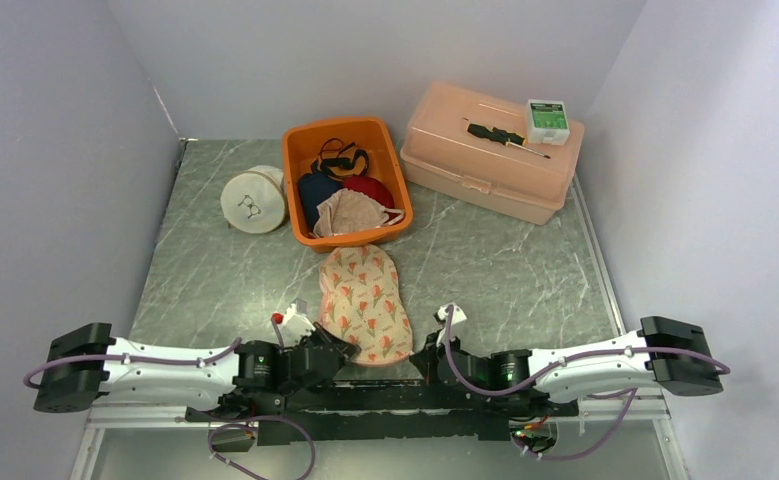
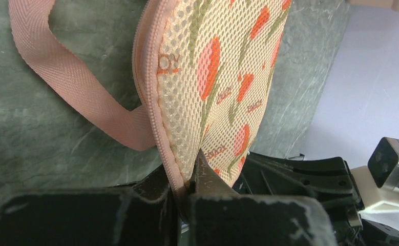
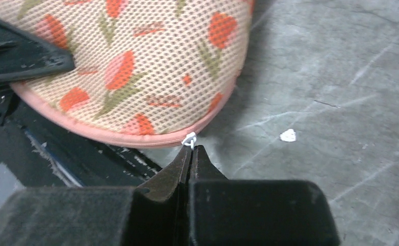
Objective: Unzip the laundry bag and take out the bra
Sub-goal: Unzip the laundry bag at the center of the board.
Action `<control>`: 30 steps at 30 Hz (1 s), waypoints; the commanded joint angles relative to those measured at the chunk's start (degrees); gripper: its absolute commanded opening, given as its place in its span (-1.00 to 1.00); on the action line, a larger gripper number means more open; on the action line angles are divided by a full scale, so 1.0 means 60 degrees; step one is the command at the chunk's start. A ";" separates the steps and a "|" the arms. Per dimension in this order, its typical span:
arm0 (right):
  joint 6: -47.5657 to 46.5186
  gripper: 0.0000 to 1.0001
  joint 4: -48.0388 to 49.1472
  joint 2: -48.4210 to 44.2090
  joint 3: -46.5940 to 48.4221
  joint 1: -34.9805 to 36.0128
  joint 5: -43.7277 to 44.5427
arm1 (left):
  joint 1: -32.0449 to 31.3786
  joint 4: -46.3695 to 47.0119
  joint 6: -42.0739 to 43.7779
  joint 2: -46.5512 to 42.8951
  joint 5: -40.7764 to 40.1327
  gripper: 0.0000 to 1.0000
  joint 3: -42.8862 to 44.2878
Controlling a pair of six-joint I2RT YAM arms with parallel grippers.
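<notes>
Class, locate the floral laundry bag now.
Top view: the laundry bag lies at near centre, close in front of the orange basket, its near edge pinched by the left claw.

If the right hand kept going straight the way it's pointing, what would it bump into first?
The right hand has its closed tips right at the little white zipper pull, so that comes first. Just behind it is the pink zipped edge of the flowery laundry bag.

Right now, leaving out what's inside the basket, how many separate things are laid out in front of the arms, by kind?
laundry bag: 1
basket: 1
round white pouch: 1
pink box: 1
screwdriver: 1
small green-and-white box: 1
Total: 6
</notes>
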 commanded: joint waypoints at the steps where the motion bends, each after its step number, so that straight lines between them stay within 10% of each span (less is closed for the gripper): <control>1: 0.0512 -1.00 -0.0471 0.0265 0.0150 -0.0159 0.1210 | 0.0178 -0.0627 0.0454 -0.0254 0.0257 -0.95 -0.0095; 30: -0.1832 -1.00 0.1412 0.2566 0.1118 -0.2086 0.0395 | 0.0698 -0.3157 0.0460 -0.0793 0.1074 -0.95 0.0159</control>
